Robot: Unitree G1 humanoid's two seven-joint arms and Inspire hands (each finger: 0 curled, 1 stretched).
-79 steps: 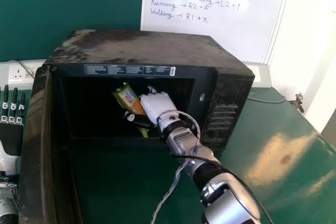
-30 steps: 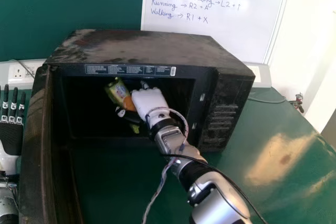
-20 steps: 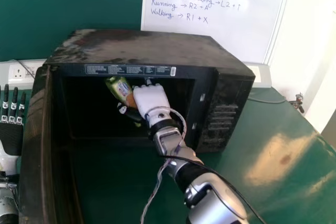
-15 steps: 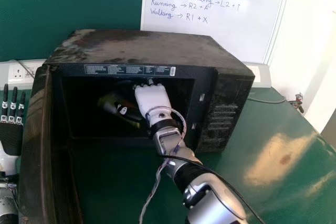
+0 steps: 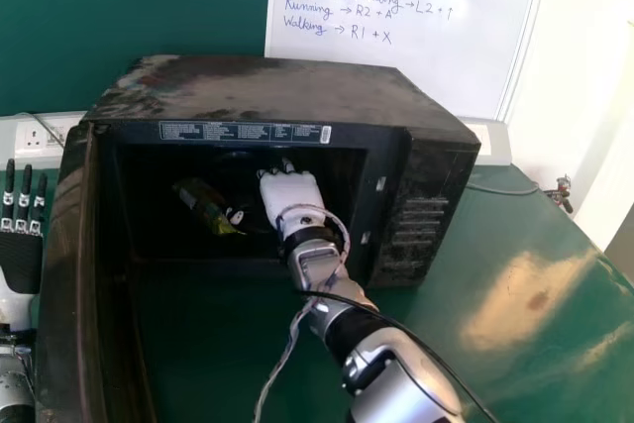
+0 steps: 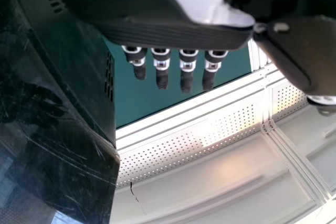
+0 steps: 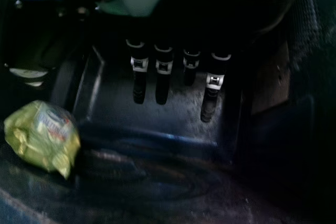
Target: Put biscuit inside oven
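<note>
Inside the open black box-shaped oven (image 5: pixel 287 91), towards its left side, lies the crinkly green-and-yellow biscuit packet (image 5: pixel 205 207), sitting at a slant just beside the black thumb (image 5: pixel 236 216) of the robot's white-backed right hand (image 5: pixel 289 195). That hand is within the cavity too, its dark fingers (image 7: pixel 139 85) straight and well apart from the wrapper in the right wrist view, so it has the look of a released grip. Whether the thumb still brushes the wrapper I cannot tell.

The step in hand, as I judge it, is the letting go: the packet seems to rest on the oven's floor, and the placing itself looks all but done. What remains is the retreat. The next move calls for easing the thumb clear of the wrapper first, then drawing the arm straight back through the opening — slowly, with the fingers kept straight. A thumb hooked on the light, slippery wrapper could drag it towards the front, and the loose cable (image 5: pixel 287 352) along the forearm might snag on the frame.

Beyond the swung-back door (image 5: pixel 69 294), the left hand (image 5: pixel 20 257) is idle over the green desk (image 5: pixel 535 274), fingers extended and holding nothing.
</note>
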